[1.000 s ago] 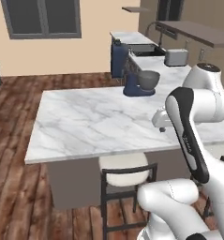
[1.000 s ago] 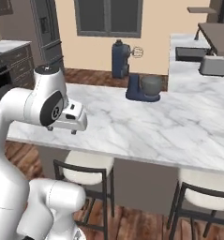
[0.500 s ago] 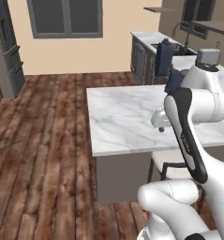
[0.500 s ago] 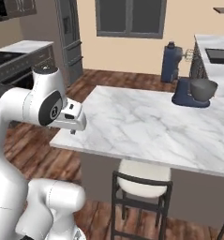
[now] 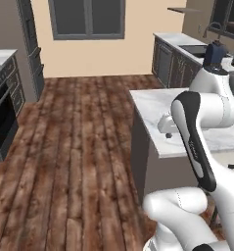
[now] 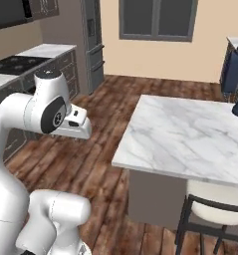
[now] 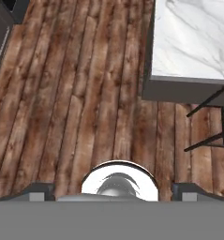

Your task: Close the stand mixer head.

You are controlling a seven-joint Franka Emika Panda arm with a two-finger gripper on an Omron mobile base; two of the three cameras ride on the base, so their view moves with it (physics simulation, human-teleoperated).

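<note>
The stand mixer head [image 6: 236,68] sits at the frame's far right edge—well apart from the tool, whose state cannot be told—so a blind reach risks striking the bench [image 6: 190,137].

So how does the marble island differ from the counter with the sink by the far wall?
The marble island stands free on the wood floor; the sink counter runs against the wall. The island's base is plain grey, with a stool tucked under its overhang, while the sink counter sits on dark panelled cabinets. The island top is unbroken; the other has a dark sink set in. Both have pale tops.
</note>
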